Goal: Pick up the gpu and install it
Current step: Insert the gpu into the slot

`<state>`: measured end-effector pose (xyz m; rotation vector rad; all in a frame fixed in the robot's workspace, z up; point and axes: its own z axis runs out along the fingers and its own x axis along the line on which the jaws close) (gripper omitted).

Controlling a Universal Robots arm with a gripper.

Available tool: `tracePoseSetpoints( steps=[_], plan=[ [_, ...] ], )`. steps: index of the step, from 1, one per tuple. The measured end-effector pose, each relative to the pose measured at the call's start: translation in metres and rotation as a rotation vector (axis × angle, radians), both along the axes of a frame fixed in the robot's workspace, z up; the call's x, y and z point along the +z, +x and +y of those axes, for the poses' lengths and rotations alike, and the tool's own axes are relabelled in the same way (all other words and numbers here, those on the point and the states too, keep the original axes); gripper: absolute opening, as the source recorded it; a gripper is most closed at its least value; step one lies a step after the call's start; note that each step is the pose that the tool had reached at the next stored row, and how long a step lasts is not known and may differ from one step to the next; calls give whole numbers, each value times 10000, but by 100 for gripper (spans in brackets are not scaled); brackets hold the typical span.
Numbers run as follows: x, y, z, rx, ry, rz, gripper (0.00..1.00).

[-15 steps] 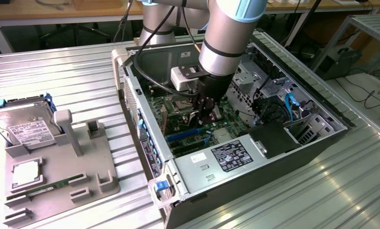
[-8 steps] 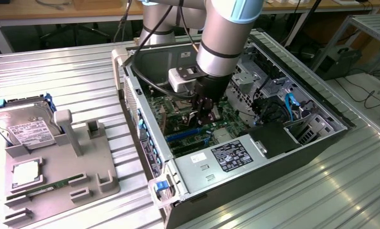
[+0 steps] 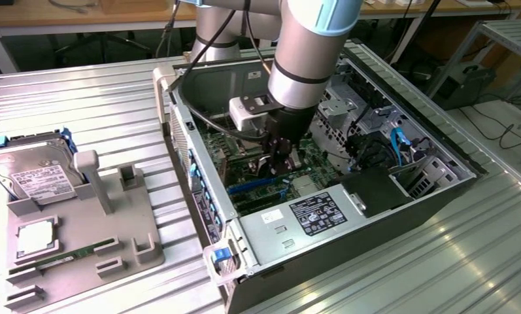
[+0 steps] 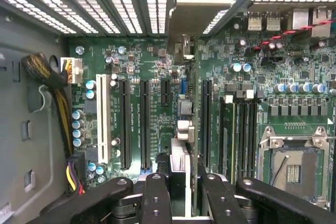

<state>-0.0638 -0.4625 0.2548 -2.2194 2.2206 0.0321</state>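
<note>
My gripper (image 3: 276, 163) reaches down inside the open computer case (image 3: 199, 196), low over the green motherboard (image 4: 136, 66). In the wrist view the gripper (image 4: 181, 182) is shut on the gpu (image 4: 185, 114). The card shows edge-on as a thin strip, and its pale metal end bracket (image 4: 195, 3) lies against the case's rear slot grille. The card stands upright between the long black expansion slots (image 4: 125, 124) and the memory slots (image 4: 239, 129). I cannot tell whether its lower edge is seated in a slot. Its fan face is hidden.
A bare CPU socket (image 4: 294, 166) sits beside the memory slots. Yellow and black cables (image 4: 52, 87) run along the case wall. The power supply (image 3: 317, 212) fills the case's near end. Outside, a grey fixture (image 3: 85, 242) holds a hard drive (image 3: 33, 173) and a RAM stick (image 3: 68, 255).
</note>
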Motion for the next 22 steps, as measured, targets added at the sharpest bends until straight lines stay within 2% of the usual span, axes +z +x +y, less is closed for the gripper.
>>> tracePoseSetpoints(
  steps=[22],
  plan=[
    [-44, -153, 15, -4, 0, -1, 28]
  ],
)
